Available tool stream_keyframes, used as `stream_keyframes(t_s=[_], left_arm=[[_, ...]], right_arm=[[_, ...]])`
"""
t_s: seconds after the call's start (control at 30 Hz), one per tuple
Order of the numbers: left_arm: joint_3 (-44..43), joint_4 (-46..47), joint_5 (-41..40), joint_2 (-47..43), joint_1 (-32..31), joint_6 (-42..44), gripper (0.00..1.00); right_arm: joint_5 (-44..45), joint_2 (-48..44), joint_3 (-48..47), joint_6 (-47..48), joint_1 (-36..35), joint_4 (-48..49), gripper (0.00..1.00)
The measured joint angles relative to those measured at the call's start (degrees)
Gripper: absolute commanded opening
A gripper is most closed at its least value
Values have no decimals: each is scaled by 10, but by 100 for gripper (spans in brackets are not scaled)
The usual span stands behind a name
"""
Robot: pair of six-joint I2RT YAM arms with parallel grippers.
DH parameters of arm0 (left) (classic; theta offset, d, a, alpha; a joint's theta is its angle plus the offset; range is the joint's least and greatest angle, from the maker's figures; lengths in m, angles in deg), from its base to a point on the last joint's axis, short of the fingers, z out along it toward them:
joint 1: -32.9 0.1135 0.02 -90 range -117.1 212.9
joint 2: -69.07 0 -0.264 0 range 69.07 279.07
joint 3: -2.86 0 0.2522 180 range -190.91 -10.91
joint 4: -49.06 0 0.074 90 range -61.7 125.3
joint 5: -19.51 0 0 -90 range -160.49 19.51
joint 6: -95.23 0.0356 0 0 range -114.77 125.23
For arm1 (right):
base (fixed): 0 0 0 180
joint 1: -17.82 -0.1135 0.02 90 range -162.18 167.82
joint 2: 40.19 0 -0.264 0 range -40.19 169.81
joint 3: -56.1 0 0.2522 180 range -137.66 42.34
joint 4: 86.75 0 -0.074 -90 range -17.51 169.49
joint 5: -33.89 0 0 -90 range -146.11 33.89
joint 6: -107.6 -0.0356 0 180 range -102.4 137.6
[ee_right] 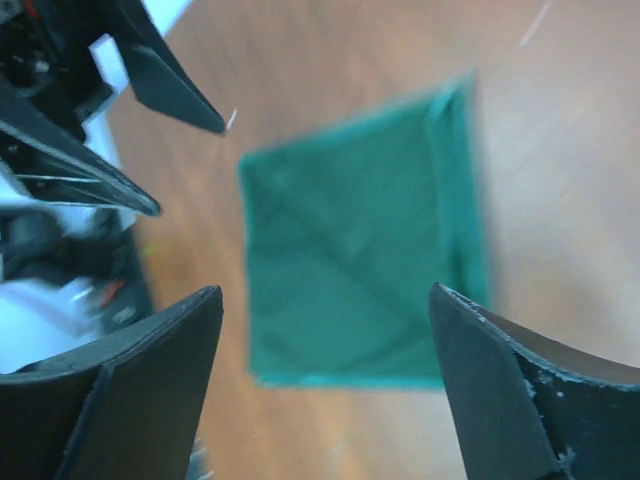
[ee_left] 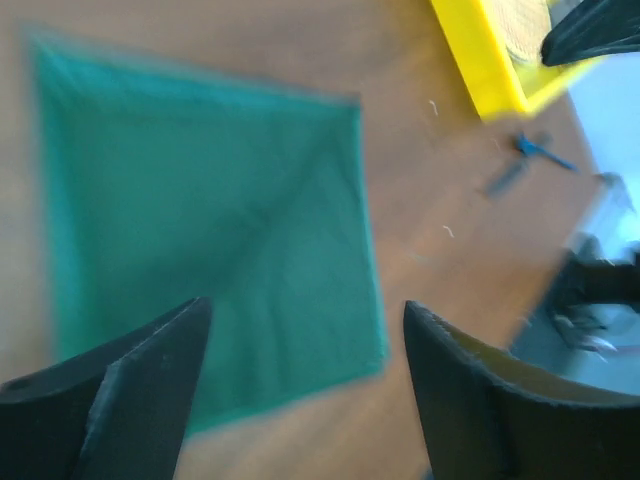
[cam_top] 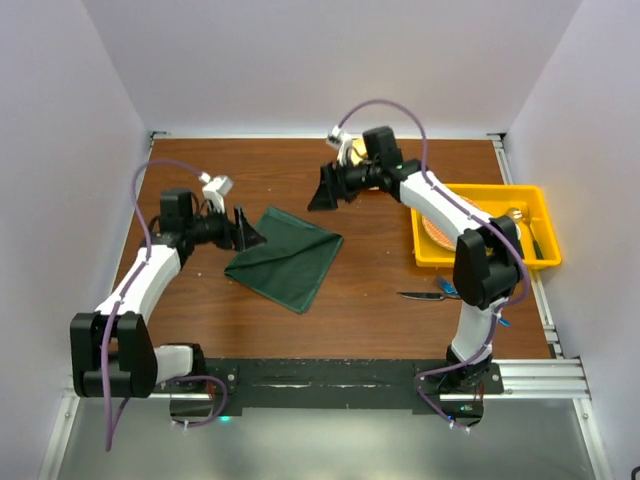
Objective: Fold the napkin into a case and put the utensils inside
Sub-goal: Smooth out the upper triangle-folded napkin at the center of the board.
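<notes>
The dark green napkin (cam_top: 285,258) lies flat on the wooden table as a folded square with a diagonal crease, not as a narrow case. It also shows in both wrist views (ee_left: 210,230) (ee_right: 360,260). My left gripper (cam_top: 252,232) hovers open at the napkin's left corner, empty (ee_left: 305,340). My right gripper (cam_top: 318,190) hangs open above the table behind the napkin, empty too (ee_right: 325,330). The knife (cam_top: 422,295) and the blue fork (cam_top: 447,290) lie on the table beside the right arm, the fork partly hidden by it.
A yellow tray (cam_top: 480,260) stands at the right with a woven tan plate (cam_top: 440,228) and green-handled cutlery (cam_top: 520,215) in it. White walls close in the table on three sides. The arm bases sit on a black rail at the near edge.
</notes>
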Motion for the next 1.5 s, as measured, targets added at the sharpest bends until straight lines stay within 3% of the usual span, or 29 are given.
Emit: stream_keyframes(t_s=[0.13,0.23,0.33,0.5,0.8,1.1,1.33,1.5], left_arm=[[87,64,44,14,11,-78,44],[124,114,56,33,18,-122,34],[127,144,64,66,19,-135,31],[124,164,64,128,19,-136,26],[104,206,76,228,19,-133,24],[63,227,83,285,19,-117,25],[56,226,91,309,20,-103,31],[55,195,125,273,23,-75,36]], right_arm=[[-28,6,73,-45,-22,15,71],[-42,6,107,-72,-55,43,61],[-50,9,121,-90,-86,64,51],[-60,44,121,-106,-105,96,46],[-57,122,106,-121,-84,113,42],[-57,133,107,-157,-54,153,42],[-56,148,108,-182,-42,178,41],[-47,171,118,-199,-28,186,39]])
